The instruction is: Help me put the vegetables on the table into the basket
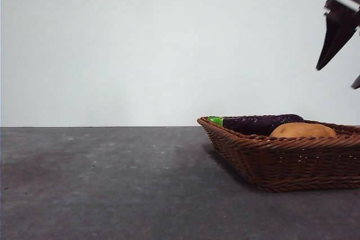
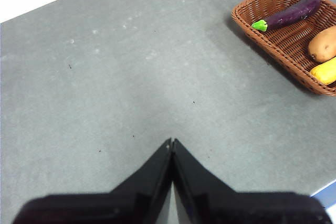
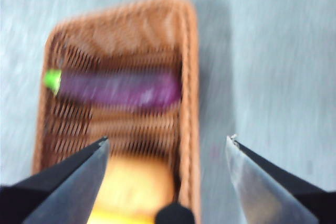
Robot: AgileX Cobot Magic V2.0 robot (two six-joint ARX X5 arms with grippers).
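Far as I can tell, all three veg sit in basket (image 2: 294, 61), so I'm at wrap-up step; next move, my guess: just park arms.

Left gripper (image 2: 172, 141): fingers pressed together, empty, over bare tabletop (image 2: 131, 77), well apart from basket.

Eggplant (image 2: 287, 14), potato (image 2: 324, 44), yellow pepper (image 2: 325, 71) lie side by side inside.

Right gripper (image 3: 167, 140): fingers wide, holding nothing, hanging above basket, veg well below tips.

Even soft light; right-wrist view blurred
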